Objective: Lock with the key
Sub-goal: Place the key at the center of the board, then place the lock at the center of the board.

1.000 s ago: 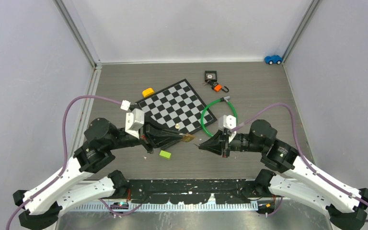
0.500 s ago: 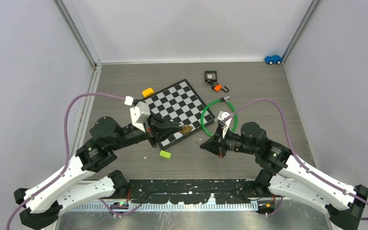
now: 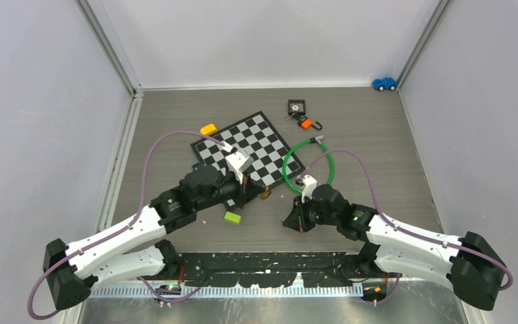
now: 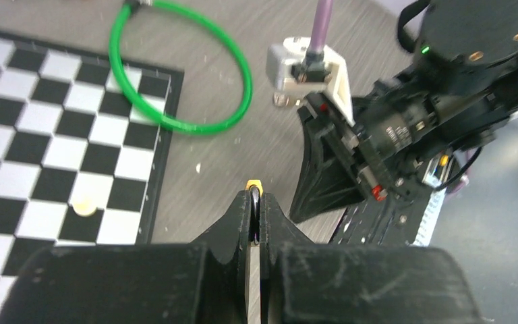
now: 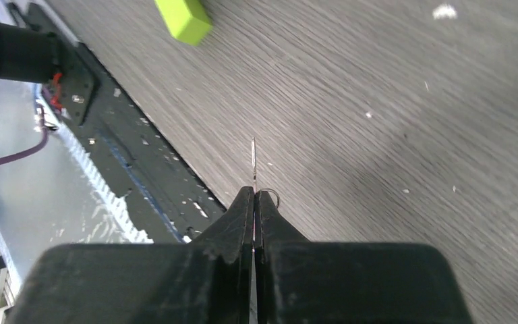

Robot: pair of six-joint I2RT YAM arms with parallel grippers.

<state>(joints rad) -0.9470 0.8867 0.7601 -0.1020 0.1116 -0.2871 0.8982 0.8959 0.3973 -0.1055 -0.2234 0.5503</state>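
Note:
My left gripper (image 3: 259,195) is shut on a small brass padlock (image 3: 265,194), held edge-on near the chessboard's front corner. In the left wrist view only the padlock's yellow tip (image 4: 254,184) and a dark bit of shackle show between the closed fingers (image 4: 254,202). My right gripper (image 3: 291,220) is shut on a thin metal key; in the right wrist view its blade (image 5: 253,158) sticks out past the fingertips (image 5: 253,196), with a small key ring beside it. The right gripper points left and down near the table's front edge, a little right of the padlock and apart from it.
A chessboard (image 3: 246,145) lies mid-table with a green ring (image 3: 308,166) at its right corner. A lime block (image 3: 232,217) lies near the front, an orange block (image 3: 208,129) by the board's left, a black item with an orange clip (image 3: 301,115) behind, and a blue toy car (image 3: 384,84) far right.
The left gripper has dropped and turned with the padlock. The right gripper has dropped toward the front edge and turned, still holding the key.

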